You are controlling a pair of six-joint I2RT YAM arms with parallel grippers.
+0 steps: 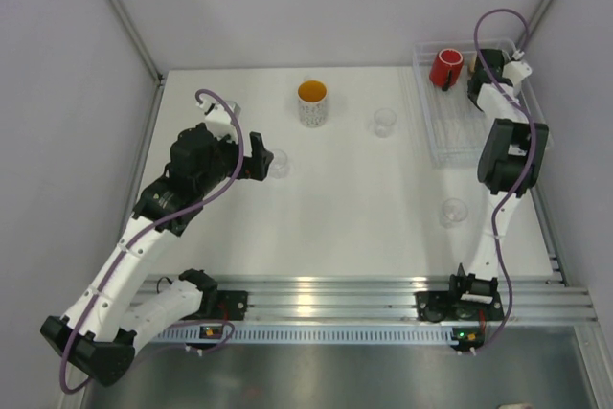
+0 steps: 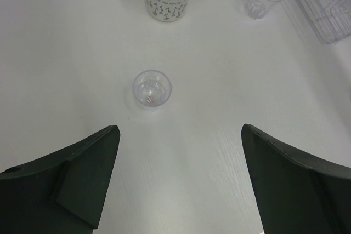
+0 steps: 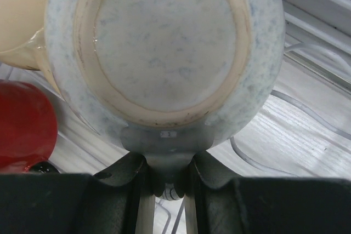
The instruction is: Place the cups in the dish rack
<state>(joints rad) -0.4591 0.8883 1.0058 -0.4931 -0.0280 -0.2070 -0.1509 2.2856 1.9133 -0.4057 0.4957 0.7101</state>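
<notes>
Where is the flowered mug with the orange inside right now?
In the top view the orange-lined mug stands upright on the table, far centre, well left of the dish rack, with a clear tumbler to its right.

All three views share the dish rack [image 1: 448,133]: top from high above, left wrist from afar, right wrist close over it.
</notes>
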